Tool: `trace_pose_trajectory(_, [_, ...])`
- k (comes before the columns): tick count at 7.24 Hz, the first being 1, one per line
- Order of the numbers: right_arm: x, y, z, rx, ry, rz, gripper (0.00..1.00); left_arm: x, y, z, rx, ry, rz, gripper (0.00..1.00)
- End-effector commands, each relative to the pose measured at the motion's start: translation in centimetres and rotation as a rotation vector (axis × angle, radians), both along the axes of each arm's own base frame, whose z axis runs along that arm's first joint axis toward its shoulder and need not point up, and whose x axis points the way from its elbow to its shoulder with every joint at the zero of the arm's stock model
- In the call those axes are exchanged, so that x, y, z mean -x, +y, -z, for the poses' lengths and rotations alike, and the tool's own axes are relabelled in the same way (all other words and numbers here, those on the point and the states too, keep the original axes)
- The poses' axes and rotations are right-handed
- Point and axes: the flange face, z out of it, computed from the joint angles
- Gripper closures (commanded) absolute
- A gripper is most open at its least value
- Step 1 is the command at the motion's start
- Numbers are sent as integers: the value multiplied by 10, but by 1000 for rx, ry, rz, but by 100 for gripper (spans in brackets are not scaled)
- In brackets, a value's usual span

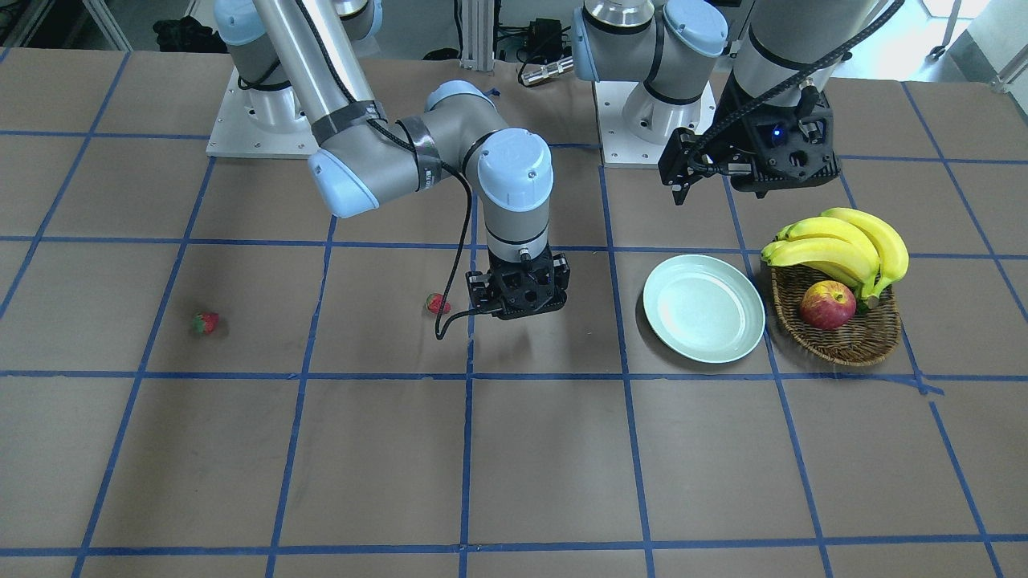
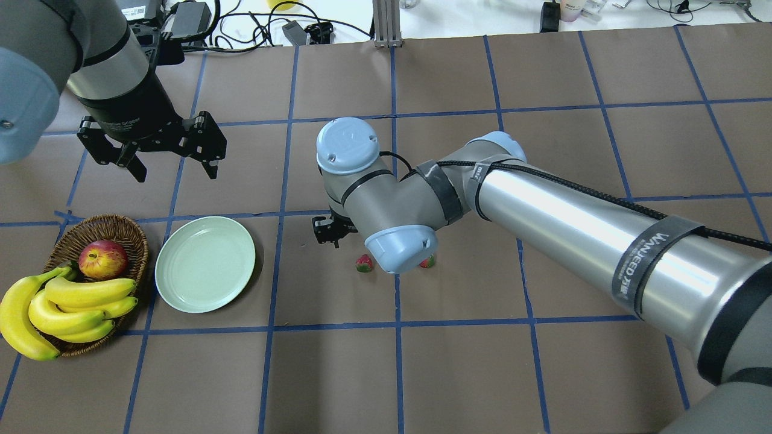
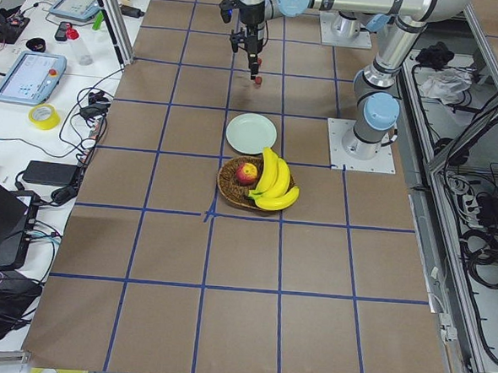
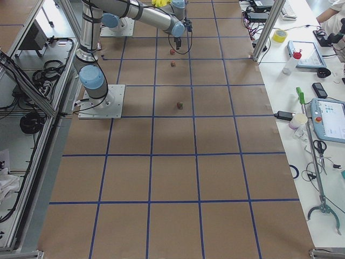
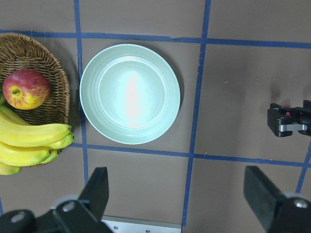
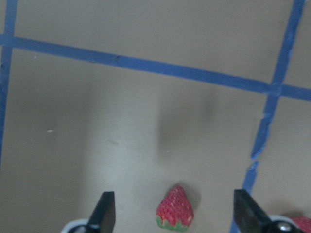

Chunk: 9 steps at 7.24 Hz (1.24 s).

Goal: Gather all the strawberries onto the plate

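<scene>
Well apart from the plate [image 2: 181,289], one strawberry [image 6: 175,208] lies between my right gripper's [image 6: 175,216] spread, empty fingers. I judge it soft, light, bruisable; I'd pinch gently across its broad middle, below the cap.

— Any writing you can read from your end?

— Little. In my overhead view, a black strap [image 2: 657,259] round the silver metal tube of the right arm [image 2: 561,220] carries white capitals. I read "WANJEED", with smaller characters beneath that I can't resolve.

— Anything else?

— Pale lettering on the black round collar [image 2: 123,120] above the left hand [image 2: 177,175]. Only "Gripper" comes through.
</scene>
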Motion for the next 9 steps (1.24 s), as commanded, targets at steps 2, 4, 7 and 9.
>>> trace_pose_trajectory(2, [111, -19, -30, -53, 96, 1, 0, 0, 0, 0, 0, 1, -1, 0])
trace_pose_trajectory(4, [134, 17, 25, 27, 94, -2, 0, 0, 0, 0, 0, 1, -1, 0])
trace_pose_trajectory(7, [131, 28, 48, 28, 39, 19, 2, 0, 0, 0, 0, -1, 1, 0])
trace_pose_trajectory(9, [119, 17, 40, 15, -20, 12, 0, 0, 0, 0, -1, -1, 1, 0])
